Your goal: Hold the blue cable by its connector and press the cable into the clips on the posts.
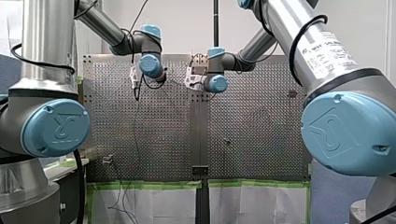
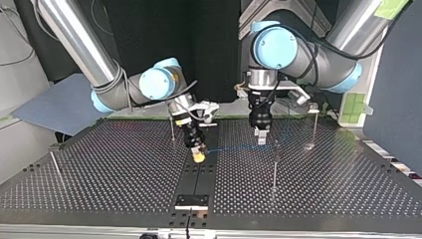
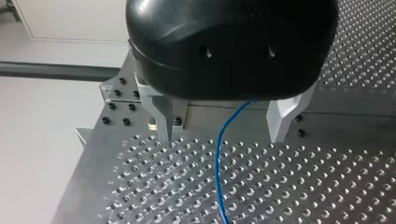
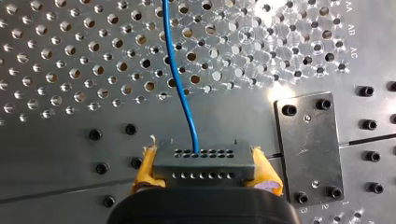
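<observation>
My right tool [image 4: 205, 173] is clenched on the connector [image 4: 204, 161], a dark block with two rows of small holes. The yellow pads [image 4: 145, 169] grip it from both sides. The cable [image 4: 180, 79], thin and blue, leaves the connector's upper row of holes and runs ahead of the tool over the perforated counter [image 4: 70, 56], bending slightly on the way. Just beside the tool, on the counter's bare strip, is a dark plate [image 4: 308, 144] with screws at its corners.

My left tool [image 3: 223, 136] is released: its two metal fingers [image 3: 161, 119] stand well apart, tips close to the counter. The cable comes out from under the tool's black body and passes between the fingers, touching neither. It then runs on over the counter ahead of the tool.

In the top view both tools point down at the counter, near each other, with the cable stretched low between them. A slim post [image 2: 274, 167] stands upright near my left tool, toward the camera. Another post [image 2: 314, 127] stands beside that tool on the side away from my right tool, and a third post [image 2: 172, 130] stands just beside my right tool. Whether the cable sits in any clip cannot be told.
</observation>
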Motion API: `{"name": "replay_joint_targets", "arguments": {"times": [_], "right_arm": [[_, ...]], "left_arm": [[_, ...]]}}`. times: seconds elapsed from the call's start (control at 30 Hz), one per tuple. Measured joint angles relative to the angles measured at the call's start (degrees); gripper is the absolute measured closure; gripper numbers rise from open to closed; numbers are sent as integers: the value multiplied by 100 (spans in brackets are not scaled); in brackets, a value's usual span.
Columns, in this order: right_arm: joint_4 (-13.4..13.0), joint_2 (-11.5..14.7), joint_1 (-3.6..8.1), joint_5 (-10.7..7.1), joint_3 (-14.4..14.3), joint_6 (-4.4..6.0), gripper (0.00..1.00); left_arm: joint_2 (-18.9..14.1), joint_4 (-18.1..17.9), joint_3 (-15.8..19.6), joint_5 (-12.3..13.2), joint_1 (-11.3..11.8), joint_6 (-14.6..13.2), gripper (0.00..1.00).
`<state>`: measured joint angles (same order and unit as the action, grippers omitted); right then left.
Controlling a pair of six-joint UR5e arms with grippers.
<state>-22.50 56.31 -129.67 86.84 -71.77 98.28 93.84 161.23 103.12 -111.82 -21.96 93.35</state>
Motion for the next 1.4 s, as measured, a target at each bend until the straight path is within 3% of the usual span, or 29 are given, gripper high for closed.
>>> {"name": "replay_joint_targets", "arguments": {"times": [0.27, 0.43, 0.73, 1.4], "right_arm": [[-1, 0, 23, 0, 0, 3, 100], [-1, 0, 29, 0, 0, 8, 100], [-1, 0, 34, 0, 0, 15, 100], [7, 0, 42, -6, 0, 25, 100]], "left_arm": [[185, 45, -462, -232, 15, -40, 0], [338, 93, -664, -236, 37, -85, 0], [596, 125, -753, -180, 22, -146, 0], [629, 67, -879, -166, 198, -178, 0]]}}
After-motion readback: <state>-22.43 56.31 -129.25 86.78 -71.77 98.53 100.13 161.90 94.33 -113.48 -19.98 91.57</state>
